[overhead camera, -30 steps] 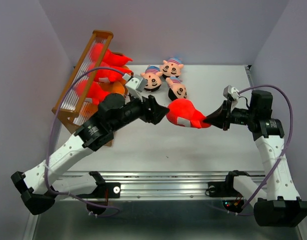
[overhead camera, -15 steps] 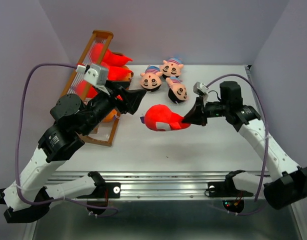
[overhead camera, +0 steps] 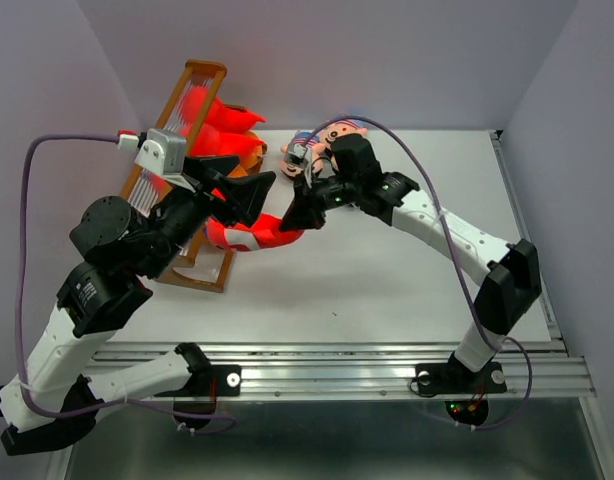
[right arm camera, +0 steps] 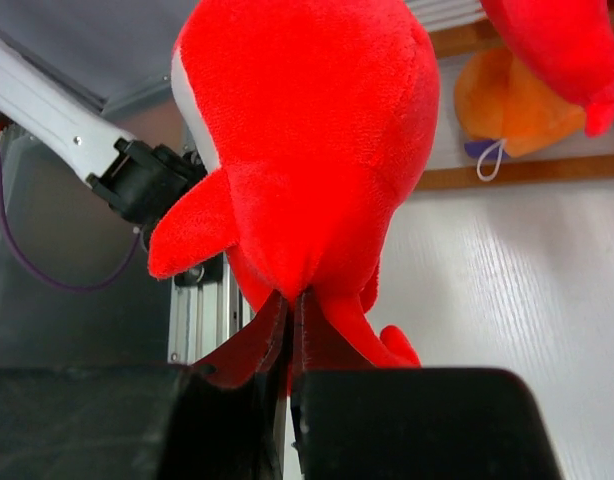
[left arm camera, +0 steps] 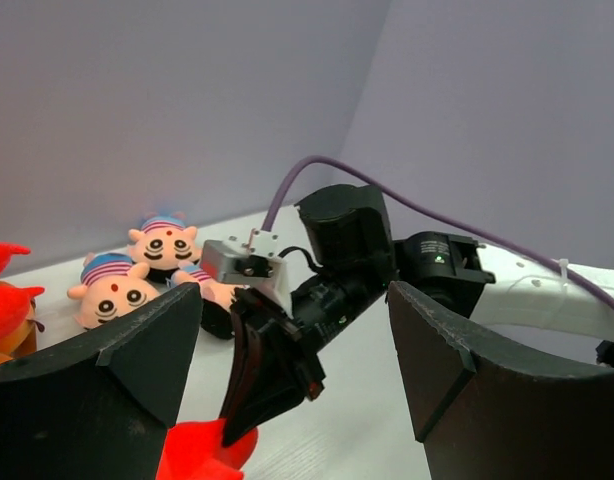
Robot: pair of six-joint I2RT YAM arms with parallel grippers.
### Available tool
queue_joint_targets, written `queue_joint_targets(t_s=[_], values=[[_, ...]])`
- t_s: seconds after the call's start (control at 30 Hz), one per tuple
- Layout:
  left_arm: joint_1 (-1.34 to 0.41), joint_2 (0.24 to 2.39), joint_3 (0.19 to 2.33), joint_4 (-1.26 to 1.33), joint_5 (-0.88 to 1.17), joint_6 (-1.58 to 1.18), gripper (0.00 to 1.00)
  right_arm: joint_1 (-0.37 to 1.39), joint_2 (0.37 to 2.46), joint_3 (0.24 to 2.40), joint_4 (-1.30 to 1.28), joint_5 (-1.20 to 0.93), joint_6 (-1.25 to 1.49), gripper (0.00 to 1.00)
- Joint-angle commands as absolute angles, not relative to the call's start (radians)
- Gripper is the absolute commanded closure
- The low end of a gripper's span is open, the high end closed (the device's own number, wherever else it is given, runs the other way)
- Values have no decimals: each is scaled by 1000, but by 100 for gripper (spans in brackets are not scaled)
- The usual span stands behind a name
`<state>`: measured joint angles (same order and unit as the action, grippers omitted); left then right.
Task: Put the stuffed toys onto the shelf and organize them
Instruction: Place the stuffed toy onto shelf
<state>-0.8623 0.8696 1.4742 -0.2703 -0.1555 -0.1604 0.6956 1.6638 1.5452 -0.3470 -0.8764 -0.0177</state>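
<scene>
Right fingers (right arm camera: 290, 335) are pinched tight on the pointed tail of a red toy (overhead camera: 249, 236), so its plump body hangs free ahead of them, just in front of the shelf (overhead camera: 202, 72) at the far left corner of the worktop (overhead camera: 387, 290). Holding it by the tail leaves the body clear to be pushed onto a tier, I judge. Left fingers (overhead camera: 249, 188) stand wide apart with nothing between them, poised well above the toy, seemingly ready to steady or take it. The toy is bright red plush, rounded, with a small side fin and a white patch on one flank. More red toys (overhead camera: 227, 118) and an orange one (right arm camera: 497, 100) sit on the shelf. Doll heads (left arm camera: 112, 290) with striped caps lie on the worktop by the far edge, not yet shelved.
</scene>
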Motion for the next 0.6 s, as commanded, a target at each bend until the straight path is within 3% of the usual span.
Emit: queue_joint_targets(t_s=[0.0, 0.57], values=[[-861, 851, 1508, -210, -175, -138, 14, 733, 1746, 1684, -256, -854, 83, 99], [-862, 799, 1456, -192, -181, -163, 12, 860, 1914, 1799, -115, -828, 258, 99]])
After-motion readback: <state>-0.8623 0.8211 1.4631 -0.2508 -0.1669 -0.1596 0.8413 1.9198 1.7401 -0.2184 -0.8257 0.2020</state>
